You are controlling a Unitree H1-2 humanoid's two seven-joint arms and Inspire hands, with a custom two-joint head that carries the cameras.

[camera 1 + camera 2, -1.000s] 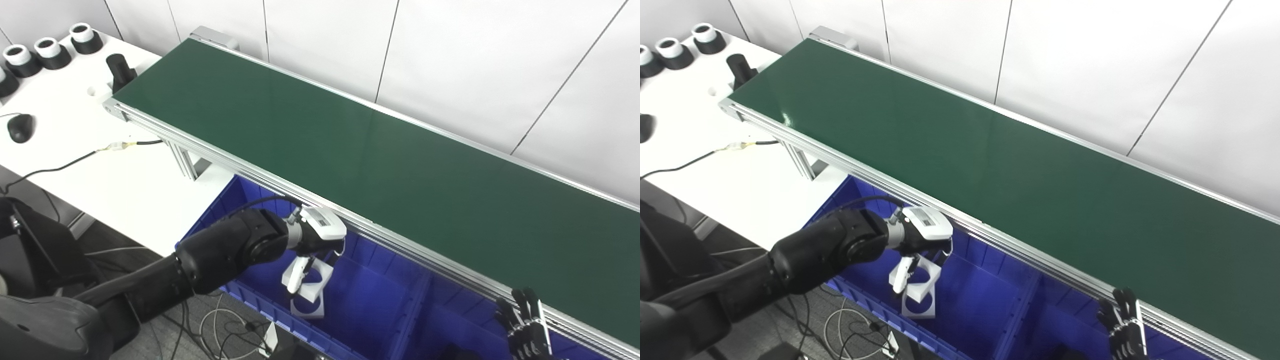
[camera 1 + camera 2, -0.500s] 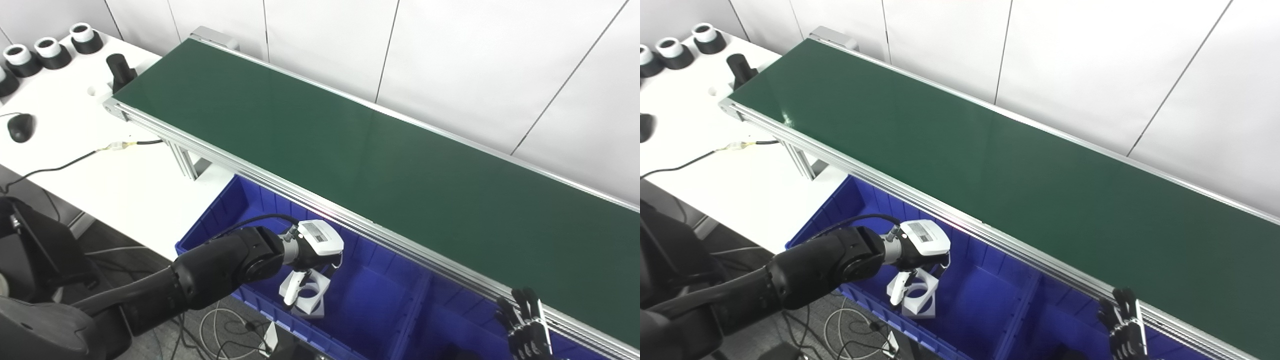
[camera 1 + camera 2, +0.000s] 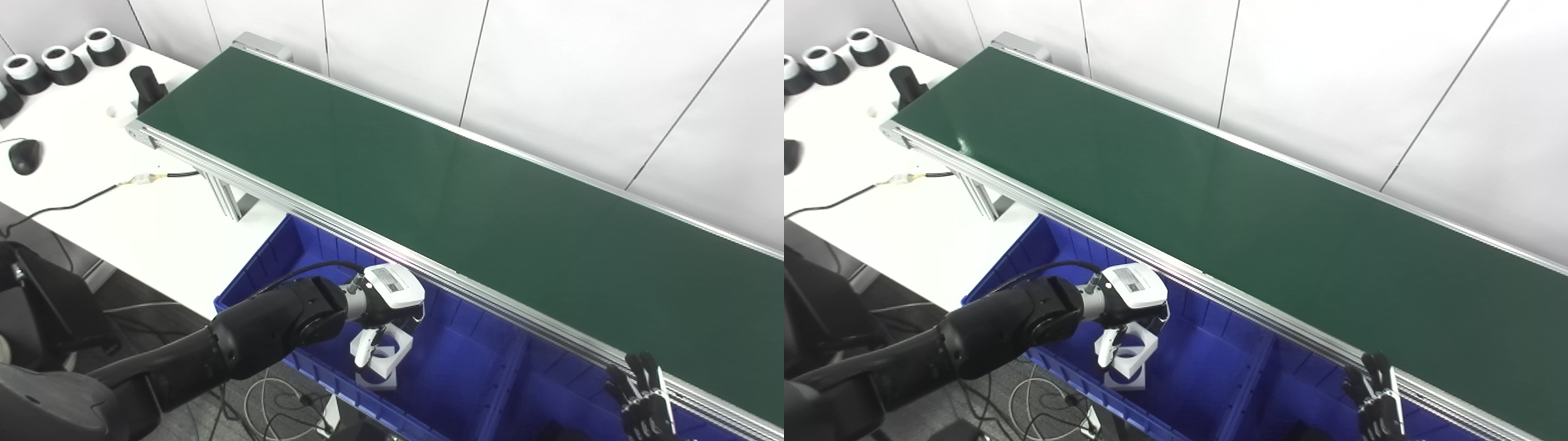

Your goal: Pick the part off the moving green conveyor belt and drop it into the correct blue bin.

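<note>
The green conveyor belt (image 3: 429,171) runs diagonally from upper left to lower right. Below its near rail sits the blue bin (image 3: 465,367), split by a divider. My left hand (image 3: 386,300) hangs over the bin's left compartment. Its fingers curl down around a white square part with a round hole (image 3: 395,343). A second white piece (image 3: 375,381) lies on the bin floor just beneath. My right hand (image 3: 643,407) waits at the bottom right by the belt's rail, dark fingers apart and pointing up, holding nothing.
A white table (image 3: 122,233) lies to the left. It carries black-and-white cylinders (image 3: 58,61), a black part (image 3: 147,86), a mouse (image 3: 24,156) and a cable (image 3: 92,196). Loose cables (image 3: 269,398) lie on the floor beside the bin.
My left hand dipped into the left compartment with the white part, then rose a little and shifted right. The right hand has stayed put.
</note>
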